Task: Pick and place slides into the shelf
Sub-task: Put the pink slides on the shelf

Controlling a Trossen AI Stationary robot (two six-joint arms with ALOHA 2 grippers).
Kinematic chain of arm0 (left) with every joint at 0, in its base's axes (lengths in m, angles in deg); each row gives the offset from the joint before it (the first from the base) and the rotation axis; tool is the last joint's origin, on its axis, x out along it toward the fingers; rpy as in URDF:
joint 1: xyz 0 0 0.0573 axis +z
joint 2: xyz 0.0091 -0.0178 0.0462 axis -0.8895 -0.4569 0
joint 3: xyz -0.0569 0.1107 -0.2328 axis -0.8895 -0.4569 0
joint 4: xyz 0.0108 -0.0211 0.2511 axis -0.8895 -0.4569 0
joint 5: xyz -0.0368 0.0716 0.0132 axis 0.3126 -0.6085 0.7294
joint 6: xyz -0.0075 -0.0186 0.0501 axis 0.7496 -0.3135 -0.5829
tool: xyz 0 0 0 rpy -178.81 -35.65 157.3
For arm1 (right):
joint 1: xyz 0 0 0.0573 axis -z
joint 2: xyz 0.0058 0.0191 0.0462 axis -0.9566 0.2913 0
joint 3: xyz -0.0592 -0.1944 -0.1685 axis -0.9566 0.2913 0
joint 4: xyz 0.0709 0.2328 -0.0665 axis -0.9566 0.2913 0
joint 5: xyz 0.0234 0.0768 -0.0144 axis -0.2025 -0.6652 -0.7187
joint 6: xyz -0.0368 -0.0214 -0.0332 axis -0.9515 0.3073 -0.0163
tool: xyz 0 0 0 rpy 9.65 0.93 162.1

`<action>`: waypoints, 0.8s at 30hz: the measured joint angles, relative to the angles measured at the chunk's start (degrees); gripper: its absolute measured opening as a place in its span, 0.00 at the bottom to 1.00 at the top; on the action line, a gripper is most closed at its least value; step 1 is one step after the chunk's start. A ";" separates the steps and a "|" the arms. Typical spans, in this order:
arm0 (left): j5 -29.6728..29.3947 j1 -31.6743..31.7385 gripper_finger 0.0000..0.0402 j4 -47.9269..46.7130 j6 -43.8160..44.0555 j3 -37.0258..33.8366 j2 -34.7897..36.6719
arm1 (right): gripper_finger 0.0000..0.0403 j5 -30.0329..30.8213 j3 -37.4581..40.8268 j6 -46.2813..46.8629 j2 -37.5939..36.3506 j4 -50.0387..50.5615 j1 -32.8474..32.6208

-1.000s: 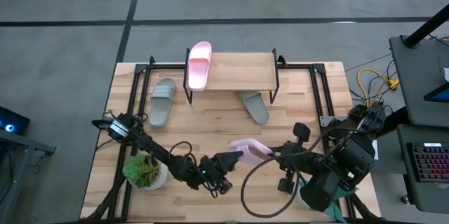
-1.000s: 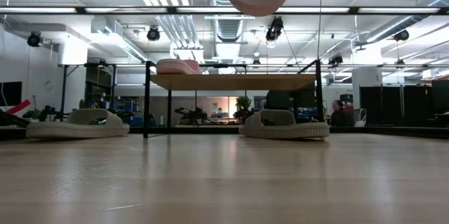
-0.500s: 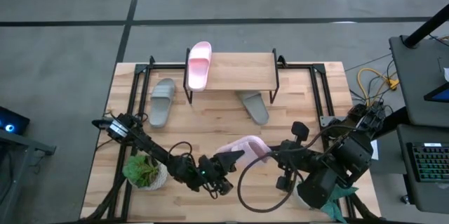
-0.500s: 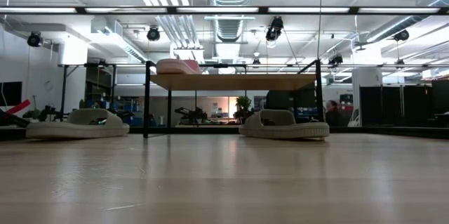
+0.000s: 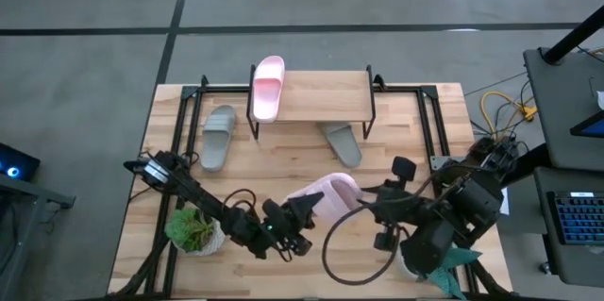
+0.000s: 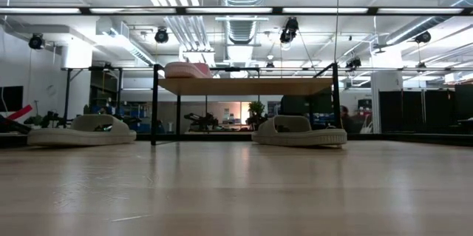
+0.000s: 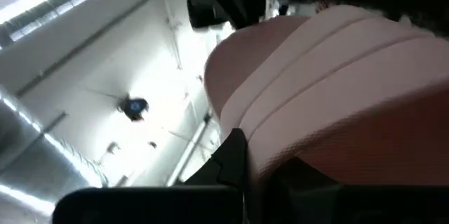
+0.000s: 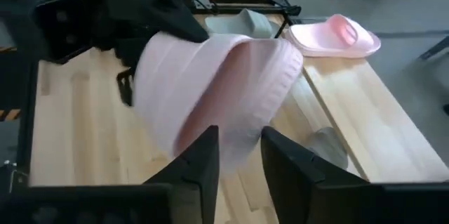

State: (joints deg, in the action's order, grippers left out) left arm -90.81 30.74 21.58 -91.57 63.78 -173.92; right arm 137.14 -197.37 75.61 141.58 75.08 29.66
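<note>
A light pink slide (image 5: 326,191) hangs high over the table's near middle, between my two grippers. My left gripper (image 5: 307,209) is shut on its left end. My right gripper (image 8: 240,133) stands open at its right end, with the slide's rim (image 8: 235,122) between the fingers. A second pink slide (image 5: 268,87) lies sole down on the left end of the shelf (image 5: 326,96). One grey slide (image 5: 219,136) lies on the table left of the shelf. Another grey slide (image 5: 342,143) lies under the shelf's right half, its near end sticking out. My left gripper pinches the pink slide's left end (image 7: 280,147) between its two fingers, coming from the table's left and slanting upward. One dark finger (image 7: 235,150) lies against the ribbed pink surface. The slide is lifted clear of the table. Whether my right gripper touches the rim, I cannot tell.
A potted green plant (image 5: 193,230) stands at the near left, beside the left arm. Black rails (image 5: 179,141) run along the table's left and right sides. Bare wood lies between the shelf and the grippers.
The held pink slide has risen until it is out of the low view's top, and it now looks tipped up more than before. My left gripper has gone up with it. The right arm has stayed where it was.
</note>
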 joint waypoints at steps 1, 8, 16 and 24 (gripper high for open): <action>-1.64 0.00 0.00 0.08 -0.11 -0.02 0.36 | 0.24 -0.01 -0.20 -0.66 -0.29 -0.20 -0.06; -5.14 1.25 0.00 0.49 0.49 -1.28 3.17 | 0.21 5.98 -0.43 -1.59 -3.39 -0.15 -0.33; -5.24 5.61 0.00 -3.31 11.49 -1.92 10.09 | 0.17 6.99 -0.44 -1.42 -4.68 -0.16 -1.49; 5.02 11.95 0.00 -56.29 59.26 -0.66 21.06 | 0.19 5.56 -0.44 -2.52 -4.71 -0.12 -4.14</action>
State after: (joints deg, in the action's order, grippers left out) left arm -85.79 42.68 -34.72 -32.31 63.11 -152.87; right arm 142.70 -197.81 73.09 136.87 74.96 25.52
